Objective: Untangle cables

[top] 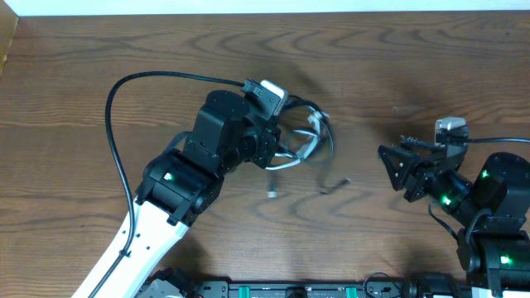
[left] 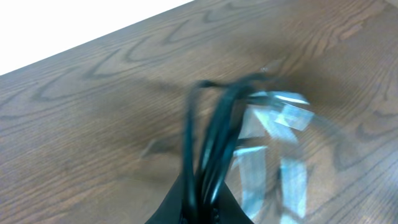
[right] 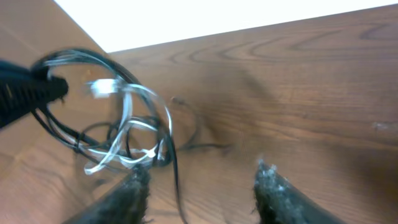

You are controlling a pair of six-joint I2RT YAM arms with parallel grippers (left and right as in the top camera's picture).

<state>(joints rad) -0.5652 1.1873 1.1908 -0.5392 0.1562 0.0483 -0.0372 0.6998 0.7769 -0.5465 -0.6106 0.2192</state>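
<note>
Overhead: cables [top: 308,136] are one tangled bundle, pinched in the left pincer [top: 277,142], ends dangling just beyond it. Judged barely begun; nothing separated. Right pincer [top: 396,161] spread, empty, well apart from the bundle. Right wrist shows the white cord [right: 118,160] looped through the black ones. Left wrist: mostly blur.

The left arm [top: 178,186] is black with a white lower link and black cable [top: 108,120]; the right arm [top: 497,194] black, green-lit
</note>
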